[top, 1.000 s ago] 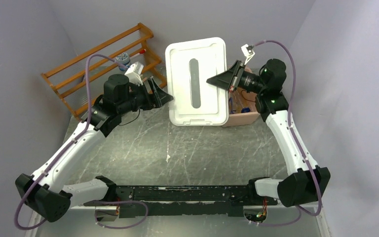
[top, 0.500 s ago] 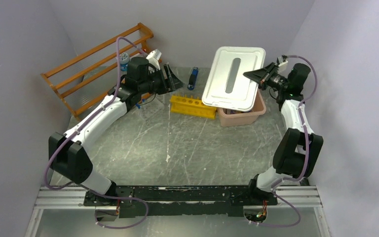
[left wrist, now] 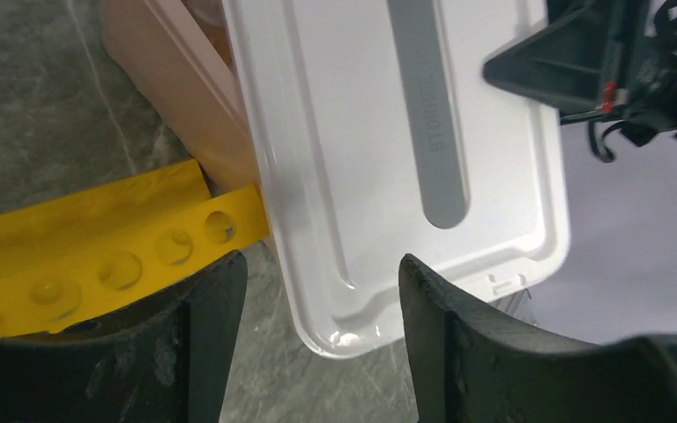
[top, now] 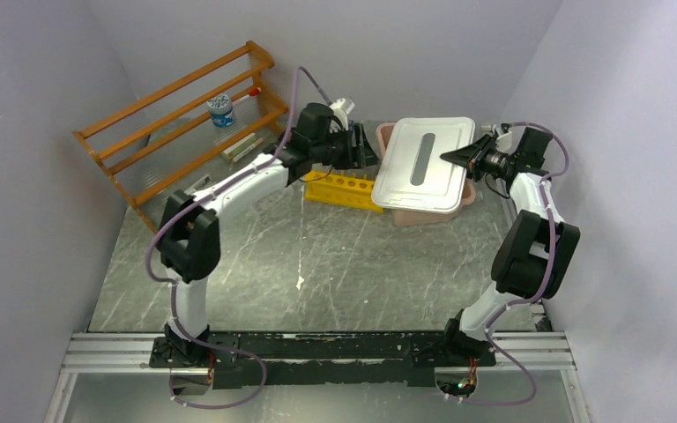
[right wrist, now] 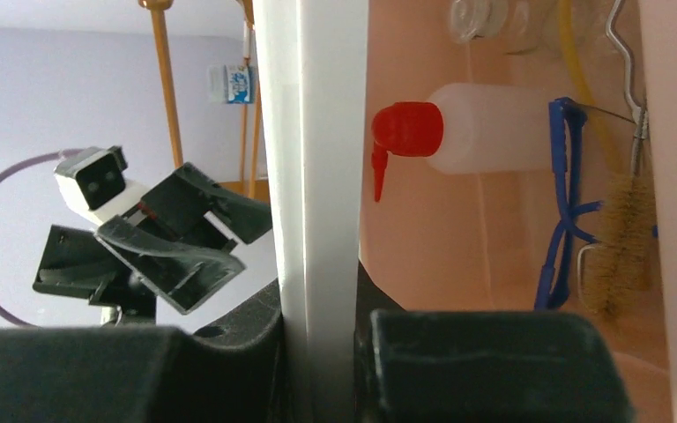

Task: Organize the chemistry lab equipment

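Well, from above, my left claw (top: 366, 148) reaches across the back of the table (top: 317, 264) and hangs just beside the left edge of the white lid (top: 423, 163), jaws apart and holding nothing. My right claw (top: 455, 157) is clamped on the lid's right edge. The lid lies over the pink bin (top: 430, 215), whose rim shows along the near side and at the far left corner. A yellow tube rack (top: 342, 189) lies on the table just left of the bin, close under my left claw. Over by the left wall stands a wooden rack (top: 176, 123) with a small blue-capped vial (top: 220, 107) on it, well apart from both claws.

From my left wrist, both fingers stand wide apart with a corner of the lid showing in the gap between them. Whether either finger touches it, I cannot tell. The yellow rack runs off to the left, its end against the bin's wall, and my right claw shows at the lid's far edge.

From my right wrist, my two fingers are pressed together on the lid's rim, seen edge-on. To the right of that rim I look into the bin. The red-capped clear squeeze bottle (right wrist: 485, 128) lies in there, with the blue-framed clear goggles (right wrist: 564, 207) just beside it, yellowish tubing (right wrist: 571, 53) and a bristle brush (right wrist: 621, 251) near the goggles. All of them sit beyond my grip, untouched.
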